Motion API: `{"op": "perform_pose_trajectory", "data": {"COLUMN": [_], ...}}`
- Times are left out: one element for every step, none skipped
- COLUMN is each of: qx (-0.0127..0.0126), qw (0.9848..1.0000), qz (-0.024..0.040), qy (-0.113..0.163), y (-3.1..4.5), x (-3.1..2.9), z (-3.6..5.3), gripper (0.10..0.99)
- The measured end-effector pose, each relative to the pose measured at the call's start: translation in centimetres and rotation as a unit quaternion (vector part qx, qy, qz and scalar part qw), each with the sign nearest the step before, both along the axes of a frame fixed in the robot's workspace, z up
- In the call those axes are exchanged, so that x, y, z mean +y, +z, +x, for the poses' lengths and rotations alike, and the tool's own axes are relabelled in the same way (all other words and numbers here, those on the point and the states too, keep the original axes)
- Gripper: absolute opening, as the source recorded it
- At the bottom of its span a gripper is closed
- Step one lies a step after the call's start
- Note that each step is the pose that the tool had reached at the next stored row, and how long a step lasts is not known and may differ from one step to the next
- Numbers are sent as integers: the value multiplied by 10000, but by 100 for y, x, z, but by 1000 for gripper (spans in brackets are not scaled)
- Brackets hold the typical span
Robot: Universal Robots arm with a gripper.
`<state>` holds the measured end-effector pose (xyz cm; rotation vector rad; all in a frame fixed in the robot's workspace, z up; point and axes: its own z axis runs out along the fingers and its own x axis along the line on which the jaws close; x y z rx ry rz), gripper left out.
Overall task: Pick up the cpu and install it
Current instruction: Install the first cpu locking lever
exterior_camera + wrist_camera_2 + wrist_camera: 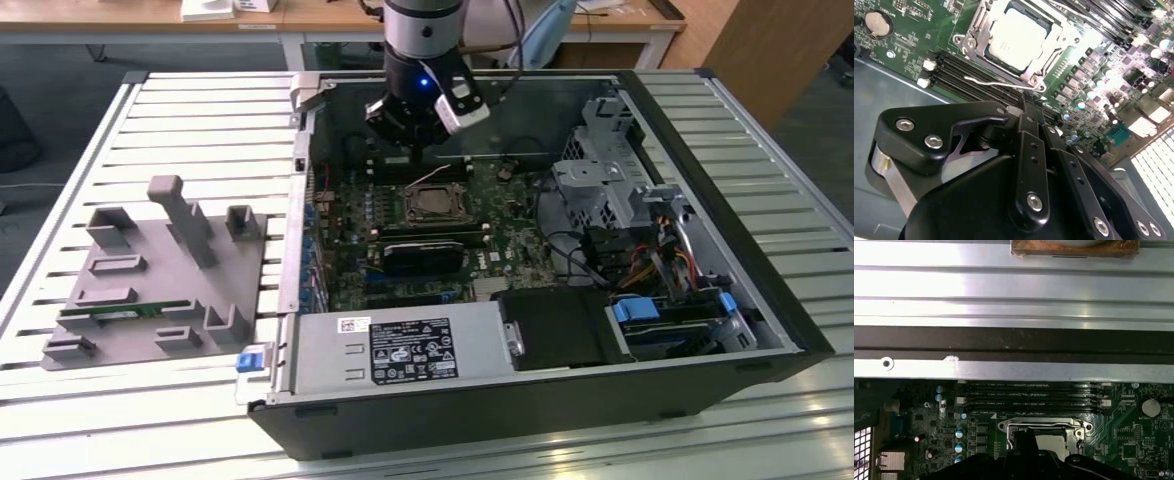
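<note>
The cpu (1016, 36), a silvery square chip with a pale rim, lies flat in the motherboard socket (979, 37), whose metal frame stands open around it. In the exterior view the cpu (430, 205) is in the middle of the green board inside the open computer case. My gripper (1023, 102) hangs just above the board, beside the socket and over the memory slots, with its fingers together and nothing between them. In the exterior view the gripper (424, 158) is just behind the socket. The first wrist view has the gripper (1026, 437) partly covering the cpu (1053, 442).
A thin wire lever (996, 82) lies beside the socket. The case walls (300, 200), drive cage (607, 170) and power supply (400, 350) hem in the board. On the exterior view's left, a grey fixture (154, 270) holds a green memory stick (114, 313).
</note>
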<state>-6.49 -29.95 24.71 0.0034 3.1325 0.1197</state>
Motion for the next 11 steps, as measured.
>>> {"op": "perform_pose_trajectory", "data": {"qx": [0,0,0,0,0,0,0,0,0,1,1], "qw": [10000,10000,10000,10000,10000,10000,10000,10000,10000,10000,10000], "qz": [0,0,0,-4,-6,-7,-9,-10,-10,-10,-10], "qy": [0,0,-1,-1,-1,0,0,0,0,0,0], "y": [-7,-13,-19,-22,-27,-31,-34,-37,-41,-43,-45], "x": [0,0,0,0,0,0,0,0,0,0,0], "z": [5,7,7,9,9,10,10,12,12,12,12], "gripper": [106,106,106,106,106,106,106,106,106,106,106]}}
